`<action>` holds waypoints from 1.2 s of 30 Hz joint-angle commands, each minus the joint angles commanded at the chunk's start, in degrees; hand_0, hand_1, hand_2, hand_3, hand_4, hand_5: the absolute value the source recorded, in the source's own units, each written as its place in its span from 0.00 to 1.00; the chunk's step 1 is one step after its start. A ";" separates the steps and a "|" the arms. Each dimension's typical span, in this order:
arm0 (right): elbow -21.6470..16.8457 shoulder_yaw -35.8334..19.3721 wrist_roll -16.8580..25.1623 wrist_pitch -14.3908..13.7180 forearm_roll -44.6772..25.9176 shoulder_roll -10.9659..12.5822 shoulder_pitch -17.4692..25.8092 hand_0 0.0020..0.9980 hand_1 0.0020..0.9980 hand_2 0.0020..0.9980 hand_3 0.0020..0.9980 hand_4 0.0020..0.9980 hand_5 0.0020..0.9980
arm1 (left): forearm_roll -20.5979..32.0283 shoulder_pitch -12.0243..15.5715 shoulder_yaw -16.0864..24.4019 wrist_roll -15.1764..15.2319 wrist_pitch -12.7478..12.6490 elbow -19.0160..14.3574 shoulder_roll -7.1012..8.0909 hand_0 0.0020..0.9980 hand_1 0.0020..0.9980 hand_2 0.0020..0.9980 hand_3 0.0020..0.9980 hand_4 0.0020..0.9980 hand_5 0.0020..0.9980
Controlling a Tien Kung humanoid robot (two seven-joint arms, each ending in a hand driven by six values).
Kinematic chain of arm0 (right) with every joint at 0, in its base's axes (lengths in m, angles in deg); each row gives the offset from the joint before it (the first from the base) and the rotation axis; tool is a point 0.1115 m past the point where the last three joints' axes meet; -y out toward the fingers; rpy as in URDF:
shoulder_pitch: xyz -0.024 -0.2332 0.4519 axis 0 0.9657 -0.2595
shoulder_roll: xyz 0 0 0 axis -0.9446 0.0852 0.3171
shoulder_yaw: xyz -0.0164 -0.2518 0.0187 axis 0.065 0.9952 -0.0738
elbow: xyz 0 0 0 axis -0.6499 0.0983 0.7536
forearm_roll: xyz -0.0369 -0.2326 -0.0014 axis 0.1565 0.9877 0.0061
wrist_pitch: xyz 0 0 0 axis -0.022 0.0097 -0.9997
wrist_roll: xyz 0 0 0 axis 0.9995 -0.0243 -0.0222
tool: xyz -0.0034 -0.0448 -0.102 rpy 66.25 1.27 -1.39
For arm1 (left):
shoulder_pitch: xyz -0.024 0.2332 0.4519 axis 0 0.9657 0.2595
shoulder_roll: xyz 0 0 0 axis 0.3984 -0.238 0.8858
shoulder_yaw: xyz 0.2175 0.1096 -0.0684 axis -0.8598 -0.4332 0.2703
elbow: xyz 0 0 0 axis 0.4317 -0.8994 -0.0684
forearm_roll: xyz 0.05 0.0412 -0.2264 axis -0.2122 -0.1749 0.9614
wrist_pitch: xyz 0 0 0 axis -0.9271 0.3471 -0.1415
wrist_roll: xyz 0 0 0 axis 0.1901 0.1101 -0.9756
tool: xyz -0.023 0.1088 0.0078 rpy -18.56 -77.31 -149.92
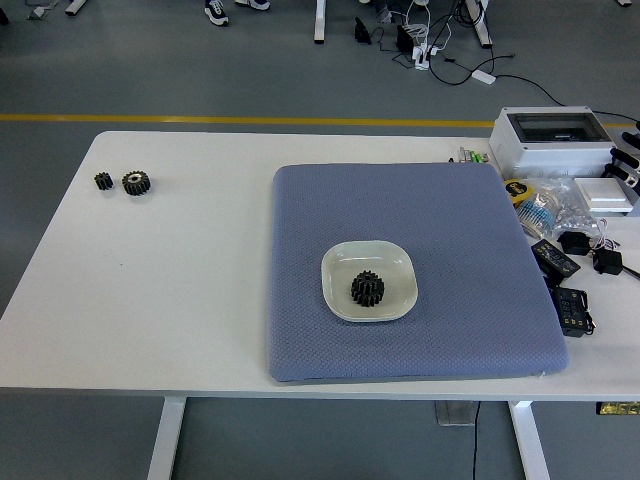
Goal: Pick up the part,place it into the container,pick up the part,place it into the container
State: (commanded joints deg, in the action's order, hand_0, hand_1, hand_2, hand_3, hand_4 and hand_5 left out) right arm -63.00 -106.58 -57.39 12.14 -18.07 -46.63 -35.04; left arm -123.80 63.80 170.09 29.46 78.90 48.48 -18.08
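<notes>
Right hand (628,155) barely in view at the edge, finger state unclear. Far left of it, gear (367,288) in dish (337,272); two gears (124,182) beyond.

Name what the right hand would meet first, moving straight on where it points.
Probably the white box, just left of the right hand; only the hand's tip shows, so height is unclear.

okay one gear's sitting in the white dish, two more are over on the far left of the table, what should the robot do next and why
Probably reach the left arm toward the larger black metal gear beside the small black gear. Both lie bare on the white table, outside the square white dish, and only the right hand shows, at the far right edge.
</notes>
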 joint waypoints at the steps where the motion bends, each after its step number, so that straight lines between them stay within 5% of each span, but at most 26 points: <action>1: -0.56 -1.77 -0.21 0.00 0.68 -0.78 1.45 0.80 0.78 0.83 0.83 1.00 0.82 | -0.07 0.00 0.15 0.00 -0.02 0.00 -0.03 0.71 0.68 0.72 0.59 0.71 0.65; 10: -4.18 -9.46 -1.26 0.11 4.12 -5.42 7.22 0.81 0.78 0.83 0.83 1.00 0.82 | -0.61 0.15 0.79 -0.20 -0.14 0.00 0.00 0.71 0.68 0.72 0.59 0.71 0.65; 36: -5.39 -11.63 -1.71 -0.50 7.35 -6.43 7.49 0.85 0.82 0.85 0.87 1.00 0.86 | 0.28 -0.74 0.02 -0.03 -0.03 0.00 -0.43 0.71 0.68 0.72 0.59 0.71 0.65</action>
State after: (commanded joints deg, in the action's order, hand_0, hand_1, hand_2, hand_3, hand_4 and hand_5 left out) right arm -68.38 -118.21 -59.11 11.64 -10.72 -53.06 -27.55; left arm -123.52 63.06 170.11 29.43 78.87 48.48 -18.51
